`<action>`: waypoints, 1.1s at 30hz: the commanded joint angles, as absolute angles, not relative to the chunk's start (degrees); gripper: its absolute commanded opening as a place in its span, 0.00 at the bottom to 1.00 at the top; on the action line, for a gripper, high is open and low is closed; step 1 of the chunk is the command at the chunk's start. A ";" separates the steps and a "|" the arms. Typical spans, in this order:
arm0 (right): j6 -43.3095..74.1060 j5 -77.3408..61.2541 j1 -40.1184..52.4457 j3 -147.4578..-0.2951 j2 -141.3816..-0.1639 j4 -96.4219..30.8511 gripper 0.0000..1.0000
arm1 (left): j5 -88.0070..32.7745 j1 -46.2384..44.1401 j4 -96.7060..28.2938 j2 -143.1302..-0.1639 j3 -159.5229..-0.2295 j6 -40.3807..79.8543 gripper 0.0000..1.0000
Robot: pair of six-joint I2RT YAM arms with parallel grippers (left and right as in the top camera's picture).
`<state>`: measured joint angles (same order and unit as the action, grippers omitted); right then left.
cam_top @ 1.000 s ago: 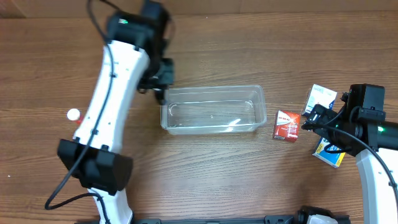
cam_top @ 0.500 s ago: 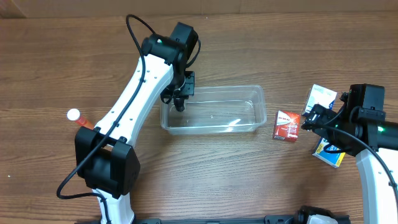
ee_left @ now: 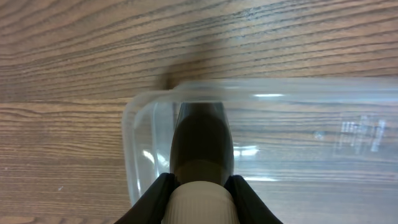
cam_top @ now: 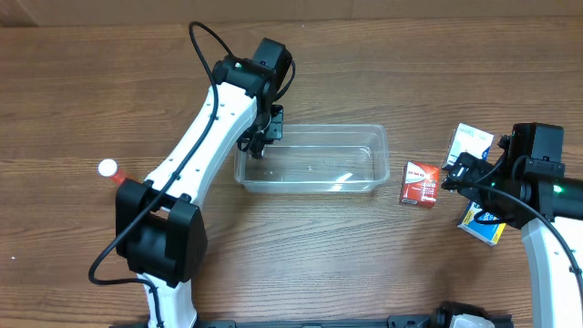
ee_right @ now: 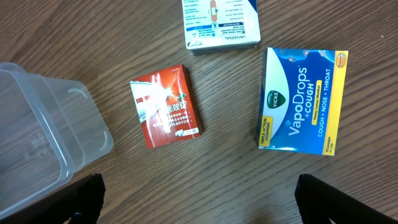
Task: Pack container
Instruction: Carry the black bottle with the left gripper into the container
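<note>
- Vicks box (ee_right: 303,102): blue and yellow, reads "VapoDrops + COUGH" and "COUGH + NOSE + THROAT". It lies flat on the wooden table (cam_top: 383,273), and overhead the right arm partly covers it.
- White-and-blue box (ee_right: 221,22): the word "UNIVERSAL" is legible, the rest is too small to read. It lies just beyond the Vicks box.
- Red box (ee_right: 166,106): its white lettering is not readable. It sits between the container (cam_top: 364,173) and the other two boxes, close to the container's right end but apart from it.
- Container: clear tub at mid-table, long side running left to right, nothing lying on its floor.
- Left gripper (ee_left: 200,190): pinches a dark brown bottle (ee_left: 202,140) by its pale cap end. The bottle is over the container's left end, just inside the rim, and it hides part of the near wall in the wrist view.
- Right gripper (ee_right: 199,190): fingers spread wide with nothing between them, above bare wood near the red box.
- White-capped orange item (cam_top: 108,168): far left, partly hidden behind the left arm.
</note>
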<state>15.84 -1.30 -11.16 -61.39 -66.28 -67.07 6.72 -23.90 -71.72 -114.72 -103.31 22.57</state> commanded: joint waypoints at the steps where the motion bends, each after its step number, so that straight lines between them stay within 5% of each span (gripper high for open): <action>1: 15.90 -1.63 -11.33 -62.61 -66.26 -66.78 1.00 | 7.75 -23.64 -71.46 -117.99 -103.11 23.20 0.04; 18: 15.88 -1.63 -11.33 -62.61 -66.26 -66.81 1.00 | 3.36 -23.64 -71.40 -122.08 -103.13 23.16 0.04; 28: 15.88 -1.63 -11.33 -62.61 -66.26 -66.78 1.00 | 3.36 -23.64 -71.79 -122.08 -103.13 23.14 0.13; 33: 15.88 -1.63 -11.33 -62.61 -66.26 -66.81 1.00 | 3.36 -23.64 -71.96 -122.08 -103.13 23.14 0.28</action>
